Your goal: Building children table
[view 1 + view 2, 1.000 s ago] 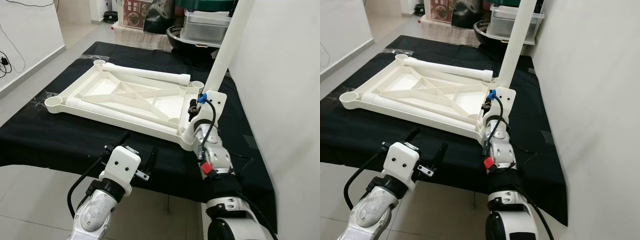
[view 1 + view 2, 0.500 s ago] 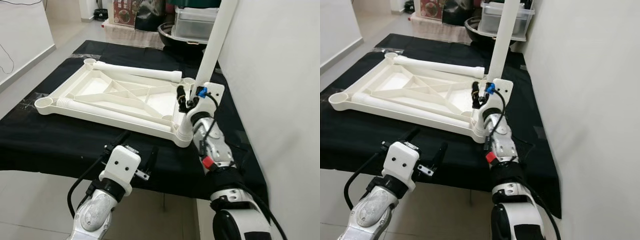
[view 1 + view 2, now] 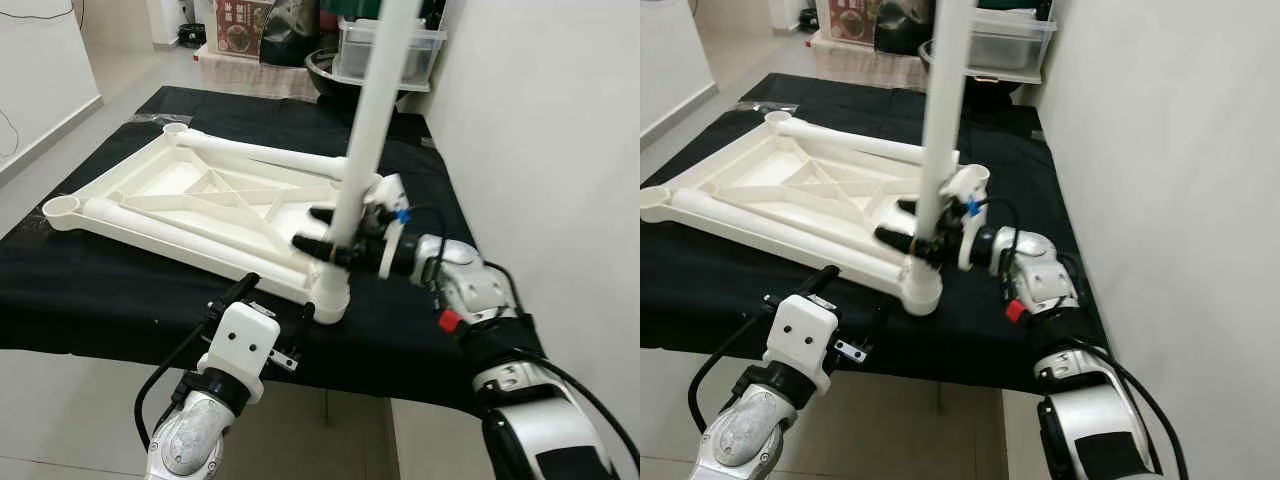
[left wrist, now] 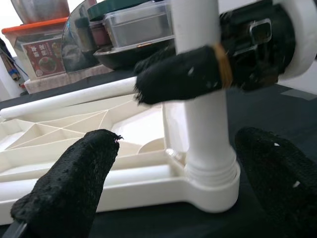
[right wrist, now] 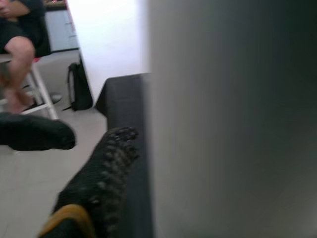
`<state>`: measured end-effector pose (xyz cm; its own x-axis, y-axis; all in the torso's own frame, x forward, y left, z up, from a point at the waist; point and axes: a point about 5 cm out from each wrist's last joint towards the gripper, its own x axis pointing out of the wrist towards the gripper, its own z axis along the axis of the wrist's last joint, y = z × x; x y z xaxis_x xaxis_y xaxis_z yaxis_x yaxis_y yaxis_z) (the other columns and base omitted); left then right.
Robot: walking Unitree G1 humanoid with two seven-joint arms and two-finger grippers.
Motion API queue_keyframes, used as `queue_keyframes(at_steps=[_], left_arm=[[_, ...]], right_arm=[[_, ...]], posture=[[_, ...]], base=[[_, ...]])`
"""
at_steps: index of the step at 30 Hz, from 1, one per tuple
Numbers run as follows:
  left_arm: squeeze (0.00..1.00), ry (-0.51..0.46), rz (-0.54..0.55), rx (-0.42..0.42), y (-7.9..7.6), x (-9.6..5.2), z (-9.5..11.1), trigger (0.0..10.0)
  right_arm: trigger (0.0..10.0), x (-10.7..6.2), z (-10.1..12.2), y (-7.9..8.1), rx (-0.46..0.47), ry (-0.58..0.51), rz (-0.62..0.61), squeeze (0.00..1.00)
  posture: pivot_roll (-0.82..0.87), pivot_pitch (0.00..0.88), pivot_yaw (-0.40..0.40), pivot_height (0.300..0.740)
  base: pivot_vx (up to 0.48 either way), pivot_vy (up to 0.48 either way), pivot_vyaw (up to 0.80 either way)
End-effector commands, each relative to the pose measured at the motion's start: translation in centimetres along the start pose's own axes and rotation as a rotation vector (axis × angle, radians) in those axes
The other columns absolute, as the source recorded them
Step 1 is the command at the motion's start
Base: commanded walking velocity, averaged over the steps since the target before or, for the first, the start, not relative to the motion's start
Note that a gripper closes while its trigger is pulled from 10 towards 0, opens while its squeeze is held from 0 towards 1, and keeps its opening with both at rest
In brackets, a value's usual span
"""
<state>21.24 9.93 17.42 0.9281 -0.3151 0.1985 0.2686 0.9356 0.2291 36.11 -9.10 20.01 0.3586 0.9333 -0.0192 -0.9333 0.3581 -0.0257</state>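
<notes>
Left gripper (image 3: 276,318): nearest the camera, low at the front edge of the black-covered table (image 3: 120,290), fingers spread wide with nothing between them, aimed at the near corner socket.
Left fingers (image 4: 74,183): in the left wrist view they stand apart either side of the socket's base, not touching it.
Corner socket (image 3: 330,300): the round collar at the near right corner of the upturned tabletop (image 3: 200,200), close to the table's front edge; the leg's lower end sits in it.
Table leg (image 3: 362,140): long white tube, its long axis close to upright with a slight lean, rising from the socket up past the top of the head views.
Right gripper (image 3: 322,232): reaches in sideways from the robot's right, black fingers closed around the leg just above the socket.
Key relation: the leg stands over its socket and the right arm has it; the left gripper is nearer the socket but free, so seating or twisting the leg looks like the right arm's job.
Spare legs: two more white tubes lie flat on the tabletop, one along the front rail (image 3: 180,232), one along the far rail (image 3: 270,155).
Far end: bins and a dark bowl (image 3: 335,68) beyond the table.
Left wrist view adds: the leg's ribbed end at the collar, looking close to fully seated.
Right wrist view adds: the leg as a pale blur hard against the camera, plus a seated person's legs (image 5: 17,54) across the room.
</notes>
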Motion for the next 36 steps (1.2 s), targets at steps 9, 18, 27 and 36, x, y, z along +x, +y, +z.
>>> queue_keyframes(at_steps=[9,18,27,36], left_arm=[[0.00,0.009,-0.001,0.009,0.2,0.0,-0.2,10.0],[0.00,0.007,0.001,0.009,0.2,0.1,-0.2,10.0],[0.00,0.005,-0.012,0.000,-0.2,0.2,0.0,10.0],[0.00,0.009,-0.003,0.008,0.3,0.2,-0.1,10.0]], right_arm=[[0.0,1.8,0.6,-1.9,0.046,-0.085,-0.402,0.00],[0.0,-2.6,-1.3,-4.2,0.184,-0.057,-1.140,0.00],[0.0,-1.2,-1.8,-0.9,0.286,-0.105,-1.487,0.00],[10.0,-1.0,1.9,-1.9,0.111,-0.248,-1.336,0.00]], posture=[[0.14,0.058,-0.130,0.740],[0.12,0.073,-0.125,0.740],[0.13,0.077,-0.114,0.740],[0.11,0.092,-0.121,0.740]], base=[[0.000,0.000,0.00],[0.000,0.000,0.00],[0.000,0.000,0.00],[0.000,0.000,0.00]])
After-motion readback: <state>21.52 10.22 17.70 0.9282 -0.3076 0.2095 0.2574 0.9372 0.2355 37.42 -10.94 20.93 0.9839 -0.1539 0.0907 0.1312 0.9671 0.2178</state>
